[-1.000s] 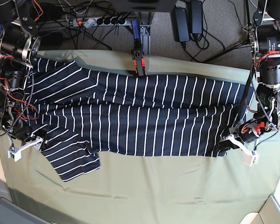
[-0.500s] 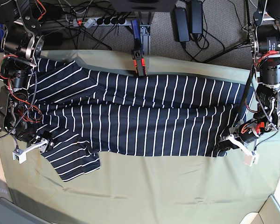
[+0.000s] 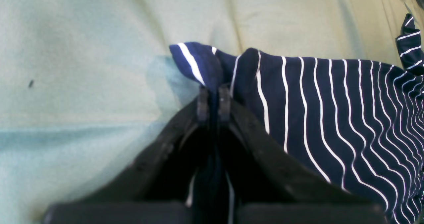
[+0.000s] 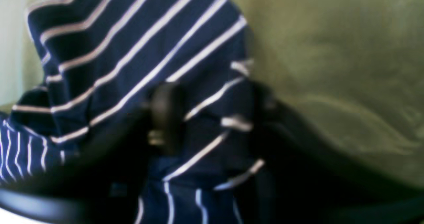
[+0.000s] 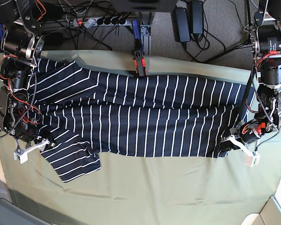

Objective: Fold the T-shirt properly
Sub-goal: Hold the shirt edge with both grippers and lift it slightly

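The T-shirt [image 5: 145,122], dark navy with thin white stripes, lies spread lengthwise across the olive-green cloth [image 5: 154,192], one sleeve sticking out at the front left. In the left wrist view my left gripper [image 3: 213,98] is shut on a corner of the T-shirt [image 3: 331,118]; in the base view the left gripper [image 5: 223,144] sits at the shirt's right end. My right gripper [image 5: 43,142] is at the shirt's left end by the sleeve. In the blurred right wrist view the right gripper [image 4: 215,111] has its jaws apart, with a bunched fold of the T-shirt [image 4: 132,52] between them.
An orange and black clamp [image 5: 139,63] grips the cloth at the table's back edge. Behind it lie a power strip [image 5: 100,21] and cables on the floor. Bare green cloth runs along the front of the shirt.
The right gripper has shifted slightly right onto the sleeve edge and its jaws have narrowed around the fabric. The left gripper and the shirt's right end have not moved.
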You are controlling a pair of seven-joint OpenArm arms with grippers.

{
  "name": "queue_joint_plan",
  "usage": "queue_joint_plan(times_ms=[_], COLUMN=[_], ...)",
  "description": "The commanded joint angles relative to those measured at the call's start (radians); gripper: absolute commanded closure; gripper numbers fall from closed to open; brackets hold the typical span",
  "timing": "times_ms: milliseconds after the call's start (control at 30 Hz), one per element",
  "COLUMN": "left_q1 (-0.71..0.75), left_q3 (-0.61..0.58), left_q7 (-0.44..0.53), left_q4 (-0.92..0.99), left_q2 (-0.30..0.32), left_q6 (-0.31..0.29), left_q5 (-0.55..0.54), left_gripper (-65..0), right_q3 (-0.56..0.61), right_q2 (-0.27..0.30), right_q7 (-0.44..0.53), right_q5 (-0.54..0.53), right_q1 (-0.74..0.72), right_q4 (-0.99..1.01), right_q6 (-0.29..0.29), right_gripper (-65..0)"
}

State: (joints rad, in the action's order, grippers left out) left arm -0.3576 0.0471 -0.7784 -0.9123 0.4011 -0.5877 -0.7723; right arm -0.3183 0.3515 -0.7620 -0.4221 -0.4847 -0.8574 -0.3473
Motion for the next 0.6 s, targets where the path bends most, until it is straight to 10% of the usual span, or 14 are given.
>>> queue_joint_plan(times_ms=[0,100,567], left_q1=[-0.024,-0.024,-0.024], left_q3=[0.003,0.003,0.004], left_q7=[0.011,0.011,-0.069], left_q4=[-0.018,-0.018,-0.018], left_q2=[0.014,0.014,0.018], left_q6=[-0.037,-0.037,-0.110], left_q5=[-0.016,-0.016,-0.213], left_gripper=[0.0,0.0,0.0], right_q3=[0.000,0.000,0.000], right_q2=[0.011,0.011,0.014], right_q7=[-0.004,-0.006,-0.114], right_q5=[-0.005,-0.009,-0.034], right_q1=[-0.022,-0.022,-0.016], right_q4=[-0.017,-0.017,-0.127], right_q6=[-0.042,-0.042,-0.042], right_gripper=[-16.6,0.0,0.0])
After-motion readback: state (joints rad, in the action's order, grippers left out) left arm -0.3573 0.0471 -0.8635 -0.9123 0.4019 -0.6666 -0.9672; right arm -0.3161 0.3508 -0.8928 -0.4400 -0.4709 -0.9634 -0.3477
